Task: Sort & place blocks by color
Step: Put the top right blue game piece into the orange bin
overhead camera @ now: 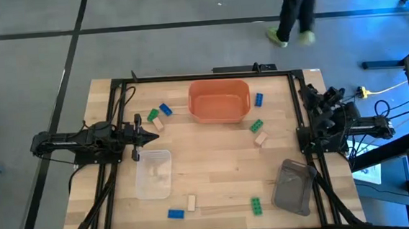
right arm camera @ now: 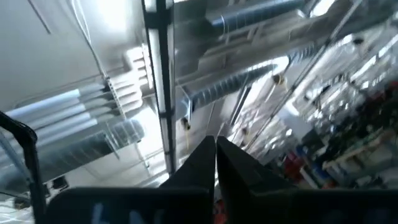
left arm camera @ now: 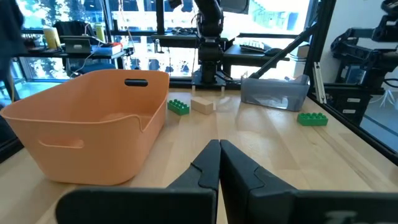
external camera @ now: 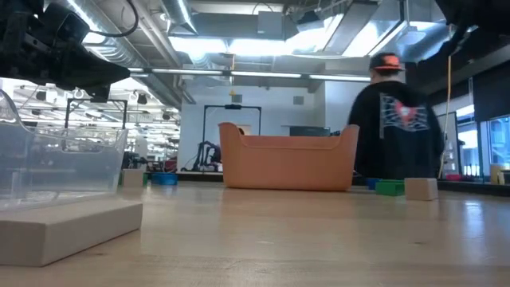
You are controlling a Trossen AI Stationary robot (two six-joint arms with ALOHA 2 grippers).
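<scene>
1. Left gripper (overhead camera: pixel 150 137) is hovering at the table's left side, just past the clear tray's (overhead camera: pixel 153 174) far edge, pointing toward the table's middle. In the left wrist view its fingers (left arm camera: pixel 208 167) are pressing together, nothing between them.
2. Right gripper (right arm camera: pixel 215 149) is sitting folded back at the right edge of the table (overhead camera: pixel 215 164); its wrist view is looking up at ceiling ducts. Fingers closed tip to tip, holding nothing.
3. Orange bin (overhead camera: pixel 219 100) is standing at the far middle of the table. No blocks are showing inside it from above.
4. Left of the bin: a green block (overhead camera: pixel 152 115), a blue block (overhead camera: pixel 165 109) and a tan block (overhead camera: pixel 158 123) are lying close together, near the left gripper.
5. Right of the bin: a second blue block (overhead camera: pixel 259 99) is lying just beside the bin's right wall; a green block (overhead camera: pixel 256 126) and tan block (overhead camera: pixel 262 137) are lying a little nearer the front.
6. Front edge: a blue block (overhead camera: pixel 175 213) and tan block (overhead camera: pixel 192 202) are lying side by side in front of the clear tray; a green block (overhead camera: pixel 256 206) is lying left of the grey tray (overhead camera: pixel 293 186).
7. Both trays are looking bare of blocks.
8. A person (external camera: pixel 398 119) in dark clothes and an orange cap is standing beyond the table's far edge.
</scene>
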